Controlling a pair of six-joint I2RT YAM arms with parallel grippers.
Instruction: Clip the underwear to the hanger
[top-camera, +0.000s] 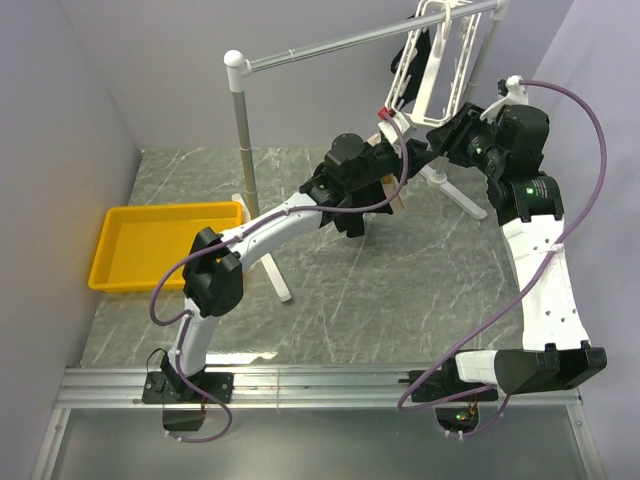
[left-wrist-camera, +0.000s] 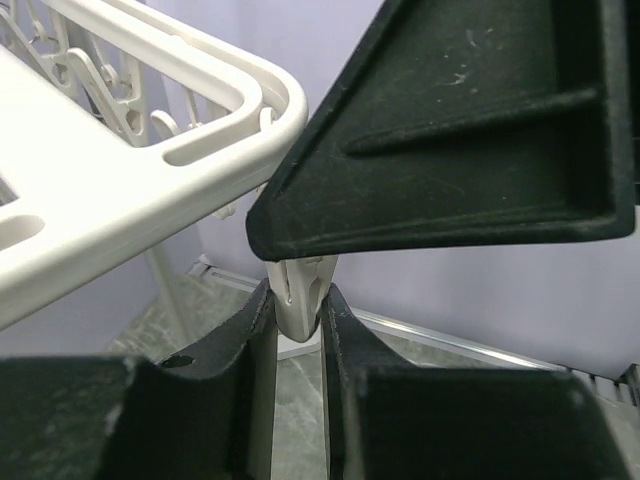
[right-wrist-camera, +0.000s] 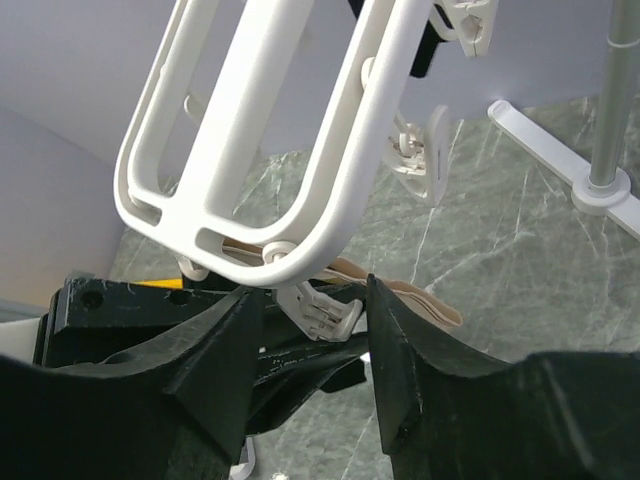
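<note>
L fingers (left-wrist-camera: 245, 335) clamped on small white plastic clip (left-wrist-camera: 298, 292) under white plastic slatted hanger frame (left-wrist-camera: 150, 190). R fingers (right-wrist-camera: 415, 345) apart at frame corner, w/ tan-waistband underwear (right-wrist-camera: 430, 303) just behind.

One hanger (right-wrist-camera: 250, 110) on one rail stand (top-camera: 243, 140). One underwear (right-wrist-camera: 430, 300), right of that stand's post. At least three clips (right-wrist-camera: 428, 160), right of the post too. One yellow tray (top-camera: 160, 245), left of it. Two arms, left arm (top-camera: 270, 225) and right arm (top-camera: 540, 270), in front of the stand.
</note>
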